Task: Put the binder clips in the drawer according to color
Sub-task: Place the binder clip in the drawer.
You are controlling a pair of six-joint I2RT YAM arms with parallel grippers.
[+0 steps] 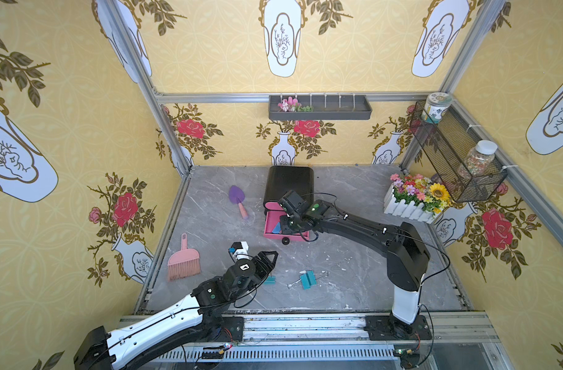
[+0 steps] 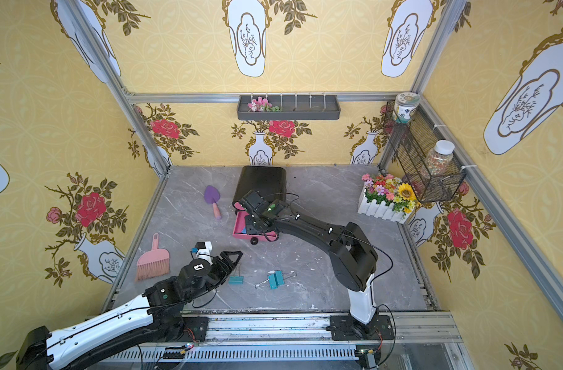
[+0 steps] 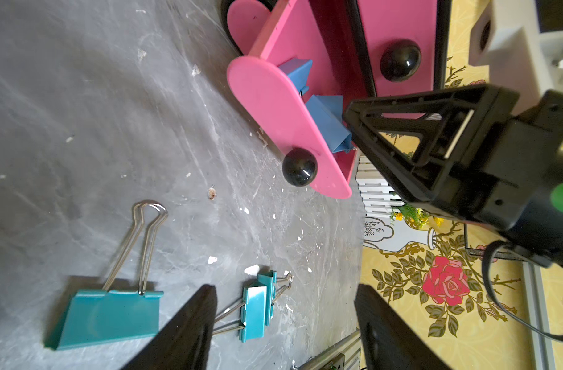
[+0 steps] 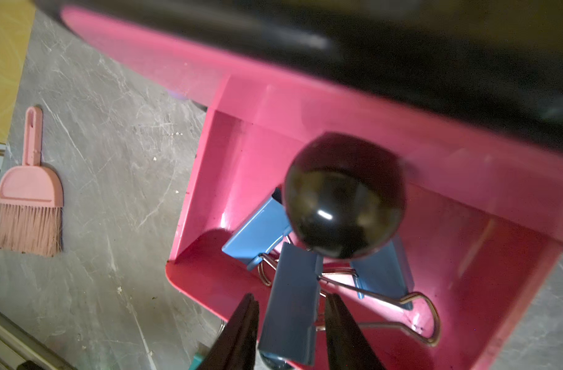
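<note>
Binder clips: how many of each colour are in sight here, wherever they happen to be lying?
Teal clips: 3, on the table, one alone and two side by side
Blue clips: 3, in the open pink drawer
Yellow clips: 0 in view
Total: 6

Bright even light; the right wrist view seems blurred up close.

1. We find no wording anywhere that we can read.
2. The round pale jar with a printed label (image 1: 435, 109), standing in the black wire-mesh wall basket (image 1: 446, 150), bears dark characters too small for us to read.
3. The left arm's black wrist housing (image 1: 243, 266) carries a white mark that we cannot make out.
</note>
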